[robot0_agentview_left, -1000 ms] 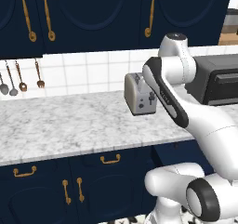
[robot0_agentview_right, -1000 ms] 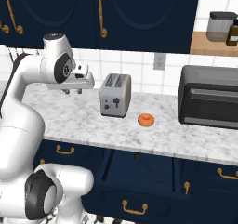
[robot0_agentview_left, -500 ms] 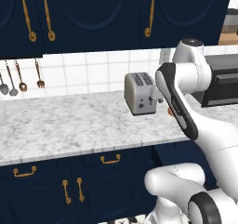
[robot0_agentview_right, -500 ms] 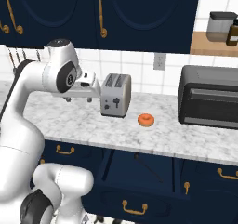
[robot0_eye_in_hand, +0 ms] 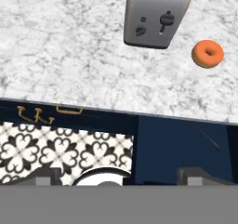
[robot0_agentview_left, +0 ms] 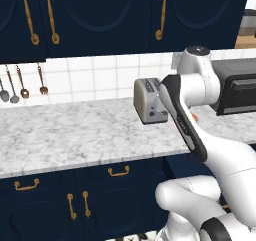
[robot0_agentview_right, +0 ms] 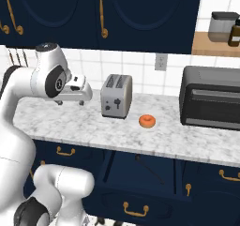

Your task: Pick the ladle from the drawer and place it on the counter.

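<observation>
The navy drawer (robot0_agentview_right: 140, 185) stands pulled out under the counter (robot0_agentview_right: 93, 126), to the right of my arm. Inside it lies the slim black ladle (robot0_agentview_right: 150, 169), slanted on the drawer floor. In the hand view the drawer's dark inside (robot0_eye_in_hand: 179, 146) sits below the counter edge (robot0_eye_in_hand: 69, 74), and the ladle (robot0_eye_in_hand: 207, 137) is a thin dark line at its right. My gripper (robot0_agentview_right: 70, 101) hangs open and empty in front of the counter, left of the toaster, pointing down. Its two fingertips (robot0_eye_in_hand: 46, 175) stand wide apart.
A silver toaster (robot0_agentview_right: 116, 96) stands on the counter with an orange doughnut (robot0_agentview_right: 147, 121) to its right and a black toaster oven (robot0_agentview_right: 211, 103) beyond. Utensils (robot0_agentview_left: 22, 82) hang on the tiled wall at the left. Patterned floor tiles (robot0_eye_in_hand: 65, 148) lie below.
The arm has swung and folded, and the hand has drawn back in front of the counter edge. The drawer, ladle and counter things have stayed put.
</observation>
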Motion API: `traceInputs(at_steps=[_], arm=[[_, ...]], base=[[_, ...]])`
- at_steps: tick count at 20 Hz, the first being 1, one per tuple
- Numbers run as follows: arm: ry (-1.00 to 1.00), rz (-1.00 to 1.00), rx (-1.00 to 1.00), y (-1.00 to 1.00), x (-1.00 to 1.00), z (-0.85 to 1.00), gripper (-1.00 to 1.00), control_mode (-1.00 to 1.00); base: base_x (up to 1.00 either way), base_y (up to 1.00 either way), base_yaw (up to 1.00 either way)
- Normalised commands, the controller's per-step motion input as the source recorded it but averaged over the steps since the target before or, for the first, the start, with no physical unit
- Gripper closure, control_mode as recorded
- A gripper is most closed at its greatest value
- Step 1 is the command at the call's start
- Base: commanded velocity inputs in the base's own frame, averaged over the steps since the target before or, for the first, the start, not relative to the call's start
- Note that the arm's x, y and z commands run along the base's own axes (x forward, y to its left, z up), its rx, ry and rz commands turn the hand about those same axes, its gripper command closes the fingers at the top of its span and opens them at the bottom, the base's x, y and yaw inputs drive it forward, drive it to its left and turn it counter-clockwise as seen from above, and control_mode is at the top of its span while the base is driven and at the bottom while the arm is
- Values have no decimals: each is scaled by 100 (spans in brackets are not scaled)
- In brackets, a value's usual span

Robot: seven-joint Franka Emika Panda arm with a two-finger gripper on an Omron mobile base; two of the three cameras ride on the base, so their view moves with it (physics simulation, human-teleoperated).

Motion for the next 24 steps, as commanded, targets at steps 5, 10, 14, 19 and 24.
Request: traceInputs(at_steps=[5, 10, 14, 19, 24], arm=[[0, -3, -1, 24, -3, -1, -100, -100], [0, -6, 0, -49, 0, -3, -100, -100], [0, 0, 0, 0, 0, 0, -100, -100], [0, 0, 0, 4, 0, 0, -100, 100], [0, 0, 0, 0, 0, 0, -100, 100]], base=[[0, 0, 0], [0, 0, 0], [0, 0, 0], [0, 7, 0], [-5, 71, -11]])
